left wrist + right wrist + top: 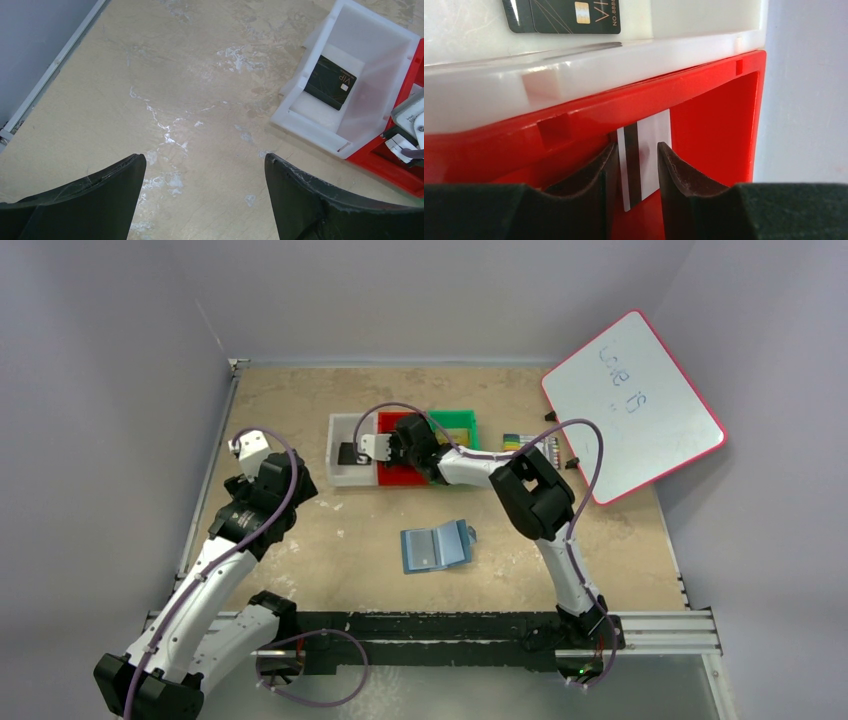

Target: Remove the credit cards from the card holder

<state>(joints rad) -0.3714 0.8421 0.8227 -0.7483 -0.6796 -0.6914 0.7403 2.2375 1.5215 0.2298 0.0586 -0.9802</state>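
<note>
Right pincer (637,147), jaws parted, faces credit card (650,135) in red bin (714,110).

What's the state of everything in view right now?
card holder: open, lying flat
black card: lying in white bin
striped card: upright in red bin, between right jaws
left gripper: open, empty
right gripper: around striped card, grip unclear
</note>
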